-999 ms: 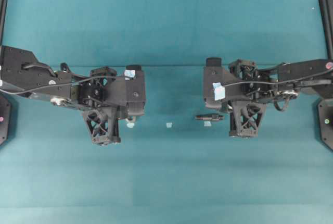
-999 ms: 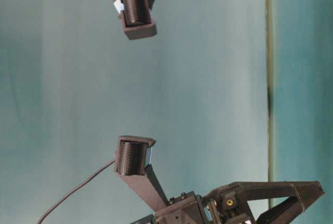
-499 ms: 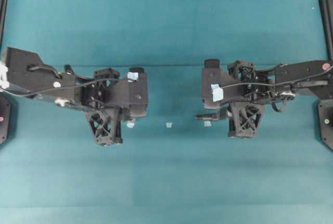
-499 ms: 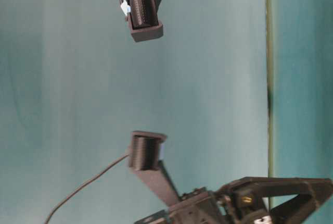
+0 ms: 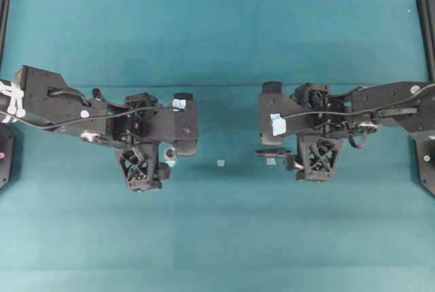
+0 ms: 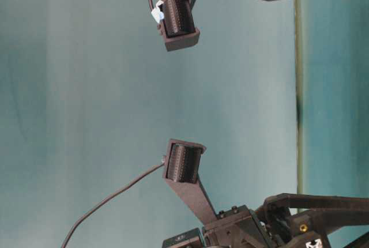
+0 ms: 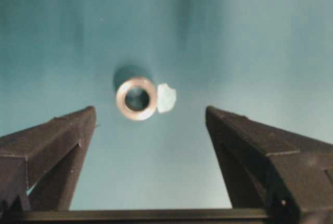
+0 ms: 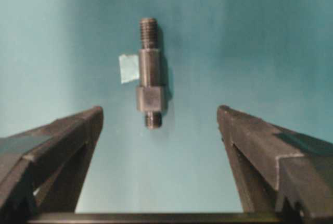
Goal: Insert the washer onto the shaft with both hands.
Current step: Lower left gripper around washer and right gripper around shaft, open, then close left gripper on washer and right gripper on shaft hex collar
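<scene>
Both claws stand wide open and empty. The washer (image 7: 136, 98) lies flat on the tabletop (image 7: 250, 36) ahead of the left claw (image 7: 151, 125); small, hard, likely slippery, best pinched across its rim. The shaft (image 8: 150, 86) lies before the right claw (image 8: 160, 122); stiff, best gripped at its thick collar.

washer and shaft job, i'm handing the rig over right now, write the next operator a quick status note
Left gripper: open, empty, hanging over the washer.
Right gripper: open, empty, hanging over the shaft.
Washer: lying flat on the teal table, hole up, a pale blue tape scrap touching its side.
Shaft: lying on its side on the table, apart from the washer, another pale tape scrap against it.
Done: nothing picked up; each arm is lined up above its part.
Left: grasp the washer with the left, the shaft with the right, bring them together and slide the washer onto the shaft.
</scene>
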Motion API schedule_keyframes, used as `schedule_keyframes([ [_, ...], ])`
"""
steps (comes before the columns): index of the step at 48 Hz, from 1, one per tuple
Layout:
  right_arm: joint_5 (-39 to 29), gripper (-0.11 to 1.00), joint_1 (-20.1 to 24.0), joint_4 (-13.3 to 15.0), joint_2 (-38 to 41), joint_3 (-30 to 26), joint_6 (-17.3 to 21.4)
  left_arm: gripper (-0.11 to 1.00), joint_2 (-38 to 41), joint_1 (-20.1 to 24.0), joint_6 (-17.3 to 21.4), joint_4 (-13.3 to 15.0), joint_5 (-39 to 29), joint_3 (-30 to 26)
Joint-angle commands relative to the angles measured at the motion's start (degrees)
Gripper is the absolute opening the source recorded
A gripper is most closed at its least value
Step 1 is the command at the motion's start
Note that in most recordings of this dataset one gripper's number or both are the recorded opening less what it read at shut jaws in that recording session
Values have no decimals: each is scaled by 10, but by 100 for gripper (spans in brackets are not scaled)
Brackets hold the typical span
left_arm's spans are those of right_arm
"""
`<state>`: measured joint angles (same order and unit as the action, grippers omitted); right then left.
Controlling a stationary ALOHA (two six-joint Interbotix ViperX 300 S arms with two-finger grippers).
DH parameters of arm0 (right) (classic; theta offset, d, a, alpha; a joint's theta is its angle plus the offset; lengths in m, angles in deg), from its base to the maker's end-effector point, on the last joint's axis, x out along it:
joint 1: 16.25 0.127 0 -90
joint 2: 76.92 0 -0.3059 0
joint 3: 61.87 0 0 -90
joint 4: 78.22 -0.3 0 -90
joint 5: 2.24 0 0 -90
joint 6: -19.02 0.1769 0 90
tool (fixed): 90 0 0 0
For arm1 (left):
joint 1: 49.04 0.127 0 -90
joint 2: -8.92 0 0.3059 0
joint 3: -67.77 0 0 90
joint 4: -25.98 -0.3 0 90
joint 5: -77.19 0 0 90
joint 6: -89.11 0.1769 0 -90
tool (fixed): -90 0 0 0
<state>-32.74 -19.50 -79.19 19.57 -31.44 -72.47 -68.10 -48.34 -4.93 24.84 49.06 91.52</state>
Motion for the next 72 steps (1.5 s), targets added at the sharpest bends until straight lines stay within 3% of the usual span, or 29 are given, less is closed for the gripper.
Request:
schedule_keyframes([
  [1, 11, 95, 2, 1, -1, -5, 2, 94, 0, 0, 1, -1, 5, -6],
  [13, 54, 95, 2, 2, 11, 8, 2, 94, 24, 1, 1, -2, 38, -4],
  [62, 82, 95, 3, 1, 70, 15, -4, 94, 62, 8, 4, -2, 54, -2],
  [72, 91, 95, 2, 1, 74, 20, -4, 94, 66, 11, 22, -2, 54, 0],
])
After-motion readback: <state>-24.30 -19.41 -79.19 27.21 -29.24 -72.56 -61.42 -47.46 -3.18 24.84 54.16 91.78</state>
